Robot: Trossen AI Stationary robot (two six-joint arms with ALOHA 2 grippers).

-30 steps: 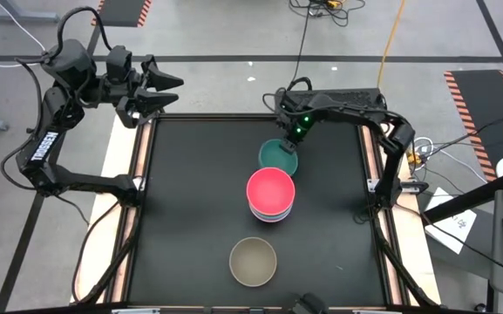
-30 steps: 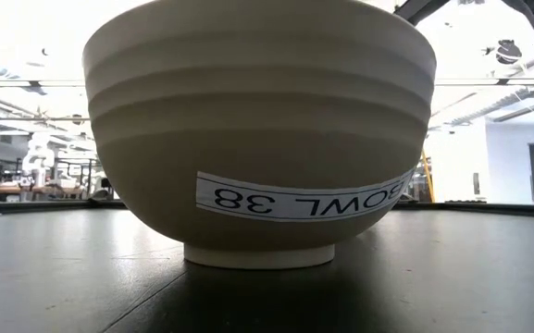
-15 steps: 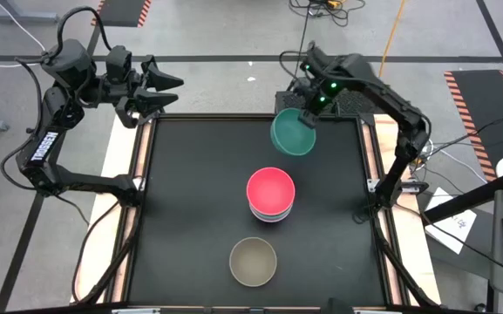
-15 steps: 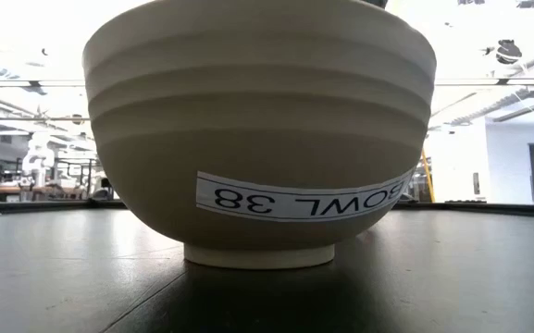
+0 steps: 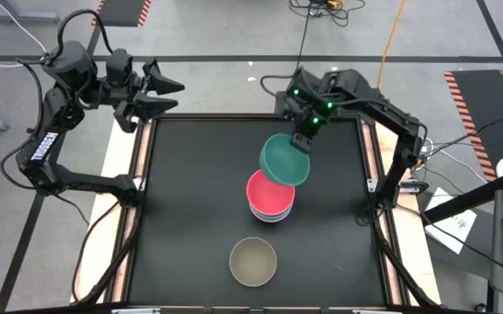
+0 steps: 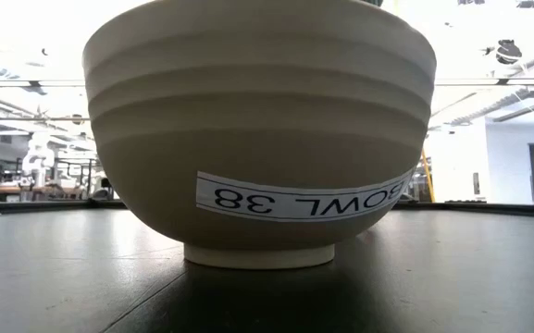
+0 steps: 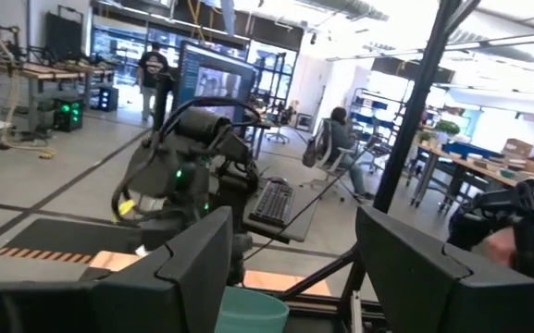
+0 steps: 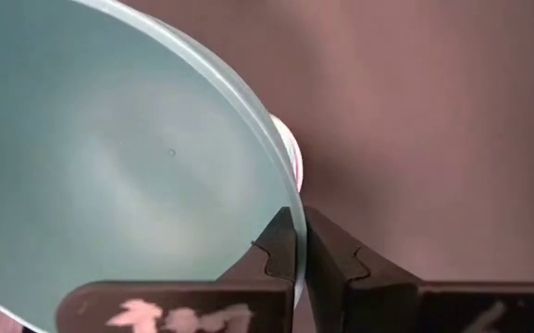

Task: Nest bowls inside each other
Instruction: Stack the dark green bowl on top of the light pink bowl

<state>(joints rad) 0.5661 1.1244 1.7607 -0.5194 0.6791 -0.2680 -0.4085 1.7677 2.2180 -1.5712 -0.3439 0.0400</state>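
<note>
Teal bowl (image 5: 285, 160) apparently moved over stack (image 5: 271, 205).

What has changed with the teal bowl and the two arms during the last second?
The right gripper, shut on the teal bowl, lifted it from the table, swung it back, then brought it over the red-pink bowl atop the stack. The left gripper and the olive-grey bowl stayed put.

The teal bowl (image 8: 109, 157) looks like smooth plastic with a soft satin sheen inside. The olive-grey bowl (image 6: 259, 129) has a matt, ribbed wall (a white paper label is stuck low on it). The table (image 5: 190, 218) top is dark and matt, faintly reflective seen from low, edged in pale wood.
</note>
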